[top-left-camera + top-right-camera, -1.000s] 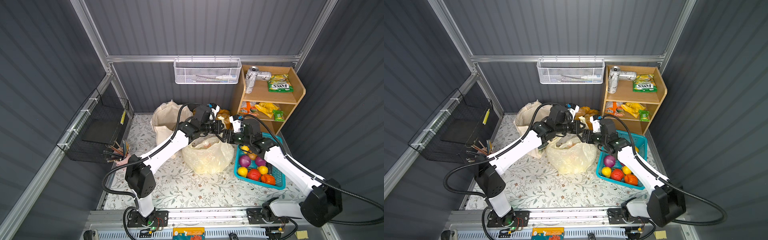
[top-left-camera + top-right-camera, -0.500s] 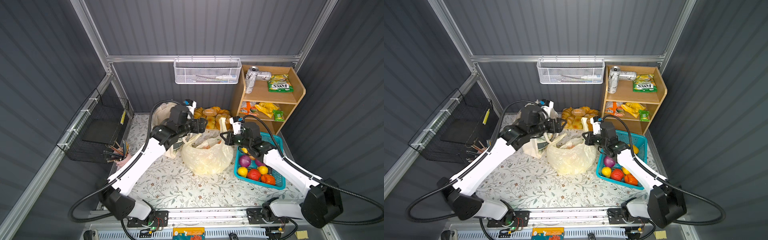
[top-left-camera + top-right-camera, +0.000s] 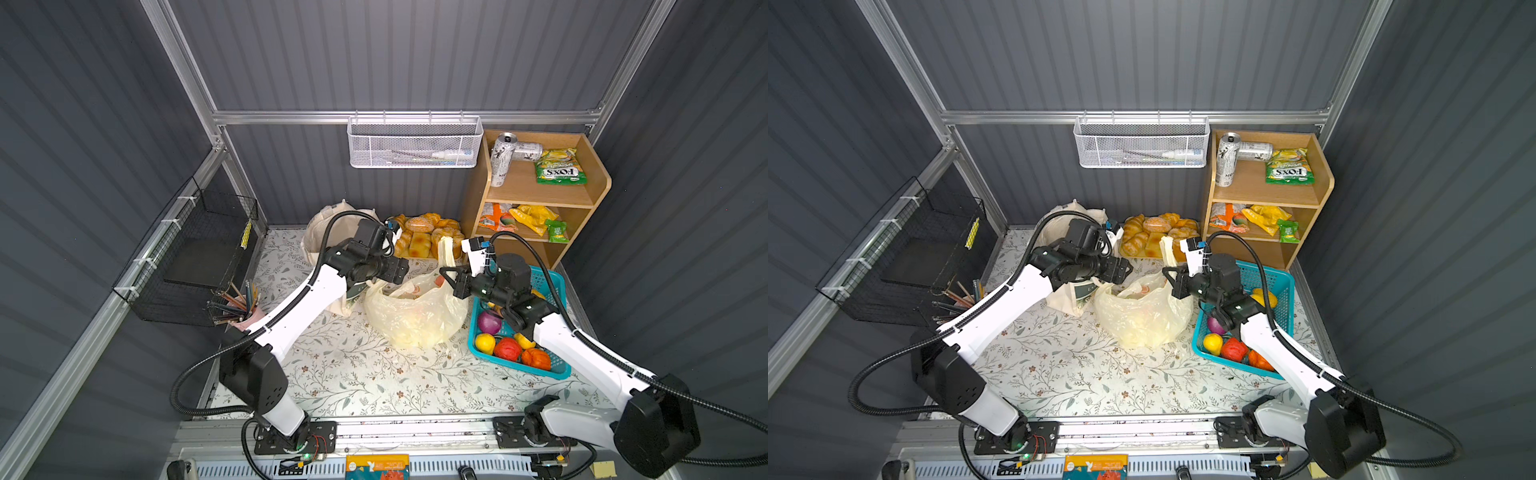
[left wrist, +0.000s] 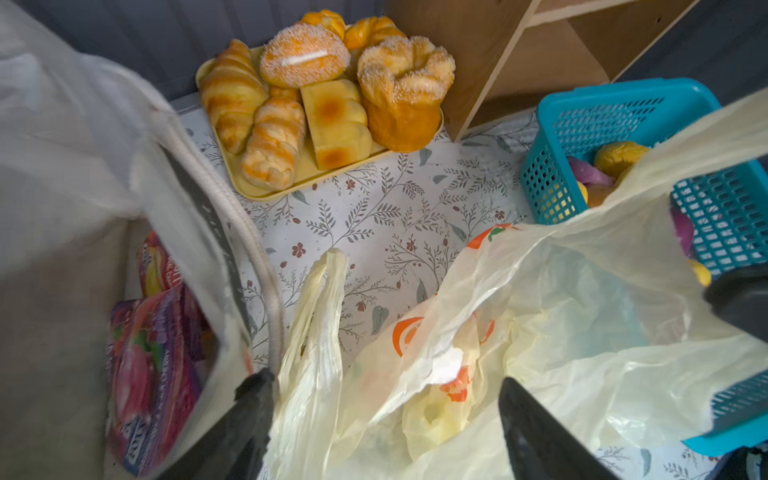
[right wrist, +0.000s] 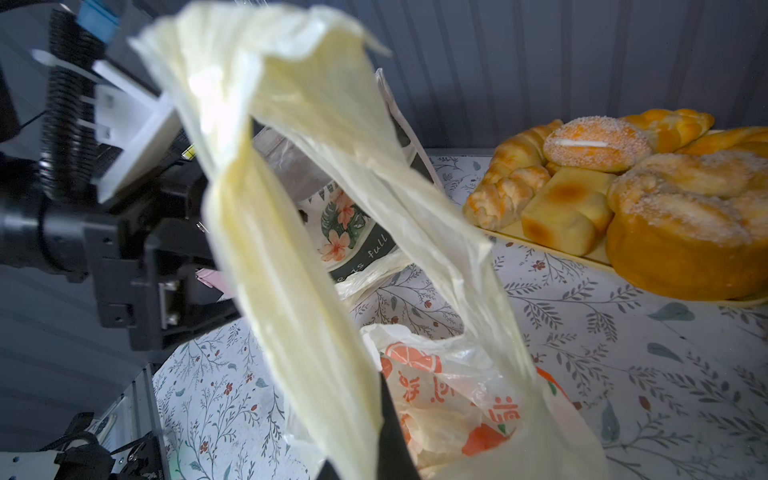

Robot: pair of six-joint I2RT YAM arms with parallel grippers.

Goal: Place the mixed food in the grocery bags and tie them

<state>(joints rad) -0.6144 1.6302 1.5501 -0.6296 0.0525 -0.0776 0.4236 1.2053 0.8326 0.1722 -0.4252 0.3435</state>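
Inside right pincer (image 3: 451, 277): plastic bag handle (image 3: 446, 249).

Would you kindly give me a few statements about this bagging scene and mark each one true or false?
1. The right pincer is shut on a handle of the plastic bag. True.
2. The left pincer is clamped on the other handle. False: its jaws stand open, with that handle between them.
3. The purple onion lies inside the plastic bag. False: it lies in the turquoise basket.
4. The bread tray stands by the back wall, behind the plastic bag. True.
5. The canvas tote is empty. False: a purple candy packet shows inside it.
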